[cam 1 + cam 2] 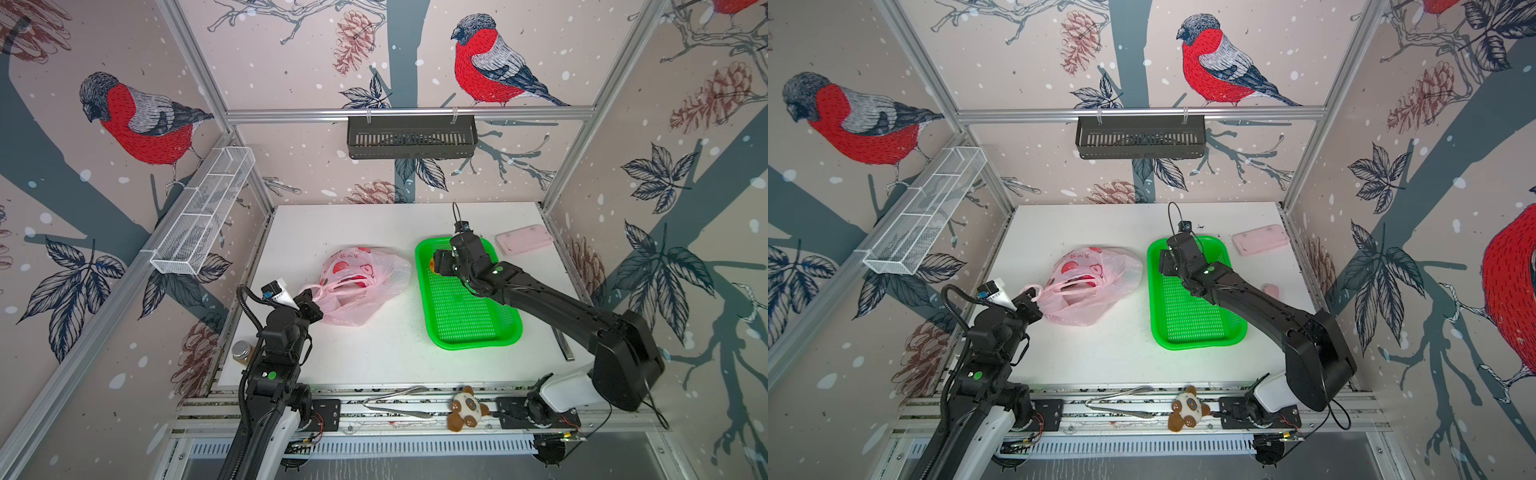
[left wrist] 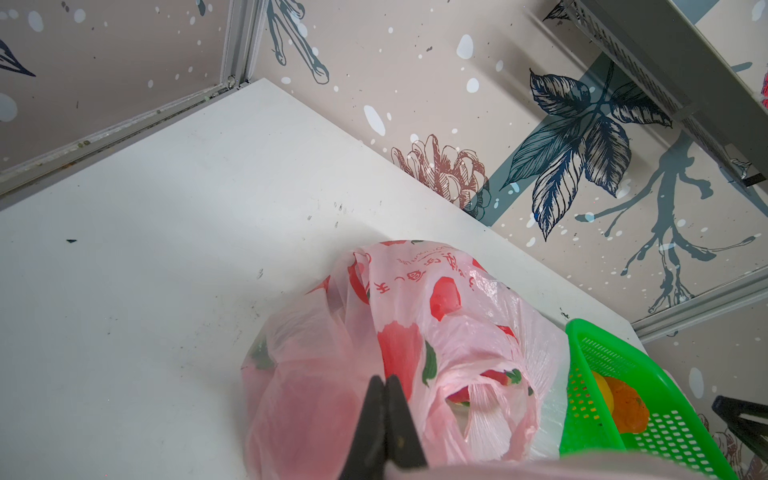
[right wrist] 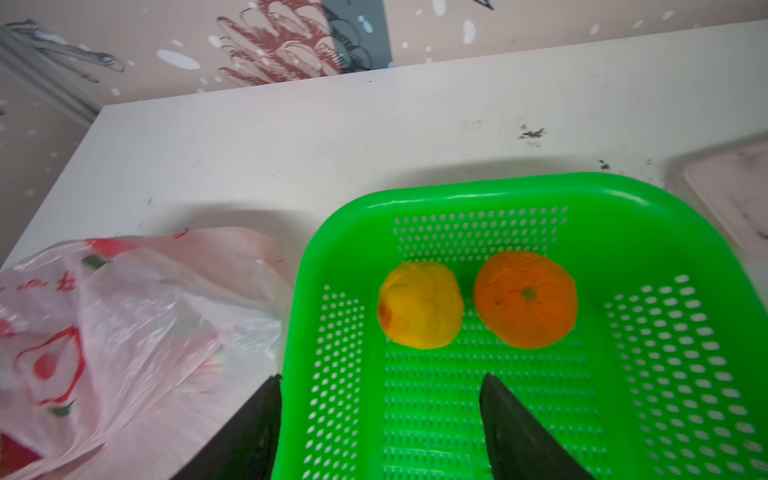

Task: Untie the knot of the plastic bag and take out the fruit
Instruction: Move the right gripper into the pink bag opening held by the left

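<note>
1. The plastic bag [image 1: 365, 278] lies on the white table [image 1: 374, 357] with its mouth toward the left arm, just beside the green tray [image 1: 473, 345].
2. Fruit: a yellow citrus [image 3: 420, 305] and an orange citrus [image 3: 525, 299] rest side by side in the tray (bag contents are not discernible).
3. Left gripper [image 1: 309, 297]: jaws pressed together at the bag's handle loop [image 1: 1034, 291]. Whether plastic is pinched between them cannot be told.
4. Right gripper [image 3: 381, 376]: jaws apart and empty, above the tray near the citrus.
</note>
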You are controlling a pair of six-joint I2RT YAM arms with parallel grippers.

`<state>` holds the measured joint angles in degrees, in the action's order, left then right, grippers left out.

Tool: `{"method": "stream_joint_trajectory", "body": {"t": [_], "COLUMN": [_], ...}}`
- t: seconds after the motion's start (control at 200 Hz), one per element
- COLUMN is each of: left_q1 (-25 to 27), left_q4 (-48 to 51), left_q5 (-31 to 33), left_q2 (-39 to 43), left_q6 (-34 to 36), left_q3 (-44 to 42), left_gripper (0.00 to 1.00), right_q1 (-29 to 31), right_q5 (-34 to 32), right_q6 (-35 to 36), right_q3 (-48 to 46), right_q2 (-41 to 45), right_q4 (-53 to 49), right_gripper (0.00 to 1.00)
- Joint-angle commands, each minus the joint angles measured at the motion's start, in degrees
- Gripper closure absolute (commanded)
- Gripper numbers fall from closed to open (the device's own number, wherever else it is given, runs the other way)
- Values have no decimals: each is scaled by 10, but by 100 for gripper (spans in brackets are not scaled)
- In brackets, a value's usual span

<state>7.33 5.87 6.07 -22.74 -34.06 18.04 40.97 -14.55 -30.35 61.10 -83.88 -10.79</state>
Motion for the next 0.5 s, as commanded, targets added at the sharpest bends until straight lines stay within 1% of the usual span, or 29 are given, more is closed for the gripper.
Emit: {"method": "stream_joint_trajectory", "body": {"t": [0.0, 0.11, 0.26, 0.34, 0.495], "left_q1": [0, 0, 1, 0, 1], "left_q4": [13, 28, 41, 41, 38], "left_q5": [6, 13, 18, 16, 9], "left_q2": [-2, -3, -3, -5, -17], "left_q6": [0, 1, -5, -8, -14], "left_q3": [9, 16, 28, 37, 51], "left_gripper": [100, 100, 100, 100, 100], "right_q1": [59, 115, 170, 186, 197], "right_q5": [4, 30, 83, 116, 174], "right_q6": [-24, -37, -38, -36, -32], "right_q3": [3, 12, 53, 81, 146], "right_q2": [-1, -20, -70, -106, -193], "right_q4": [16, 55, 95, 116, 137], "right_gripper": [27, 32, 39, 41, 45]}}
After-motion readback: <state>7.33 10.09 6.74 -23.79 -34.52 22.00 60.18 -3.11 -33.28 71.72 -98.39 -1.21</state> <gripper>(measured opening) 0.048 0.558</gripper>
